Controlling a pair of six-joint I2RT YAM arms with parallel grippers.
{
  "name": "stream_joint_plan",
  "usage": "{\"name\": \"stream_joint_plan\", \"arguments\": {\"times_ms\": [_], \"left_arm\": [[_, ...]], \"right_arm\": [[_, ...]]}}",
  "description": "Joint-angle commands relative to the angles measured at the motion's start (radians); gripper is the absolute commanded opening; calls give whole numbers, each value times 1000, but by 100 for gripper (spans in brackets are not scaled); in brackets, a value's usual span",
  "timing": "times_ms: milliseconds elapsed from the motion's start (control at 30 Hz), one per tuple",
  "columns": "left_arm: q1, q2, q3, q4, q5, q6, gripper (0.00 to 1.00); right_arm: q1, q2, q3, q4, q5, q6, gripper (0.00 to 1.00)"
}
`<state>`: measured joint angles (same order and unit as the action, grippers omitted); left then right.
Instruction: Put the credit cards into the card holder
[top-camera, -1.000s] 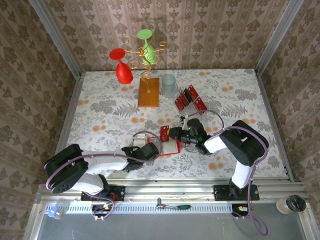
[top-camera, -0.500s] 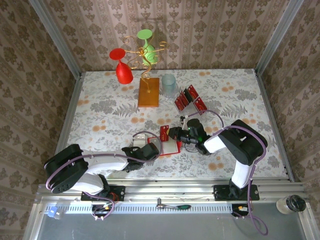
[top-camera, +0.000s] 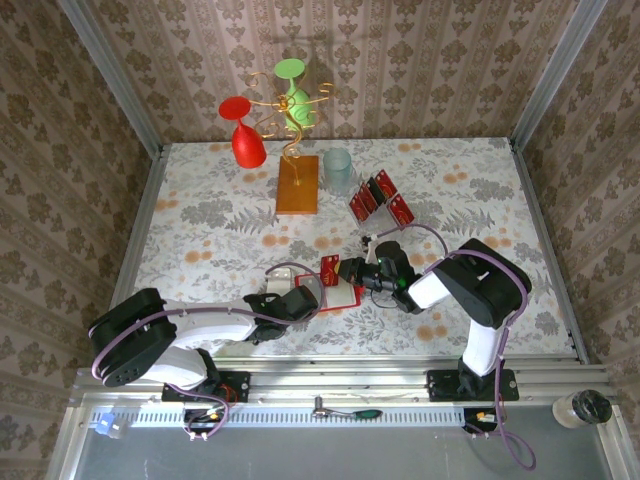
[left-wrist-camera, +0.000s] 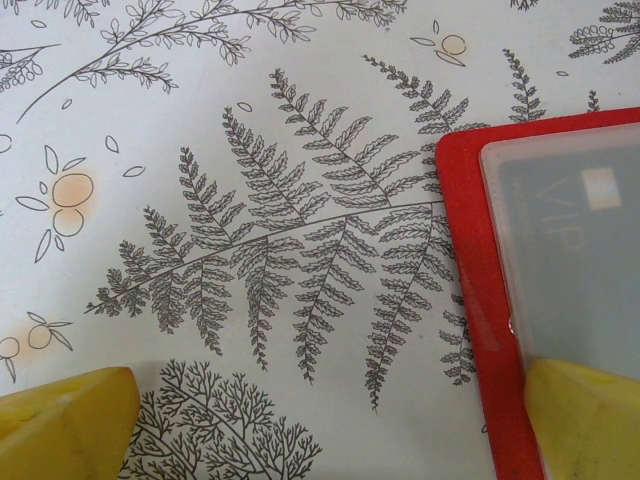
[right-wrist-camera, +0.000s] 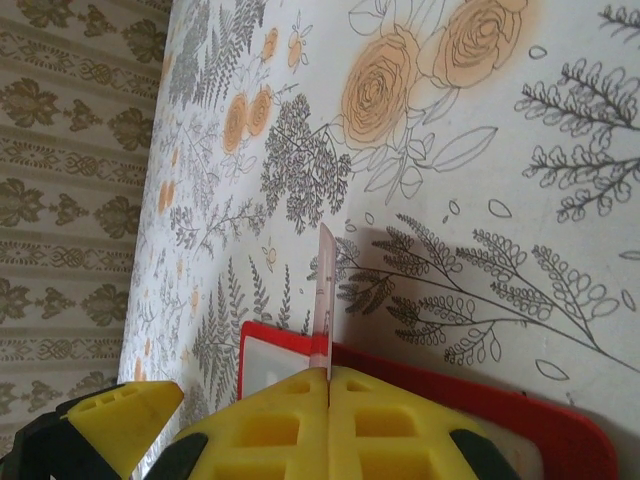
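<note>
One floral table (top-camera: 200, 230) carries everything. The card holder (top-camera: 338, 292) lies open and flat on it, just beside the left gripper (top-camera: 305, 300) and beneath the right gripper (top-camera: 345, 268). The left gripper's jaws stand wide apart and hold nothing; one yellow fingertip (left-wrist-camera: 585, 415) sits over the holder's red border. The right gripper is clamped on one credit card (right-wrist-camera: 323, 290), held roughly flat above the holder. More credit cards (top-camera: 375, 198) stand well beyond the right gripper.
</note>
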<state>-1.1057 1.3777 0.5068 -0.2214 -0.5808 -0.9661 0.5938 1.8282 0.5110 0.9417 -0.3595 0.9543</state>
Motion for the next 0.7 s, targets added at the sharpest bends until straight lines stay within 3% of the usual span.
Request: {"name": "stream_joint_plan", "arguments": {"times_ms": [0,667], "left_arm": [[-6,-3,3,-44,-11,-11,100],[-7,1,4,-42,-11,-13,100]], "right_arm": [[6,17,-28,25,-27,-4,0],[33,-8,-95,44,-56,6,0]]}}
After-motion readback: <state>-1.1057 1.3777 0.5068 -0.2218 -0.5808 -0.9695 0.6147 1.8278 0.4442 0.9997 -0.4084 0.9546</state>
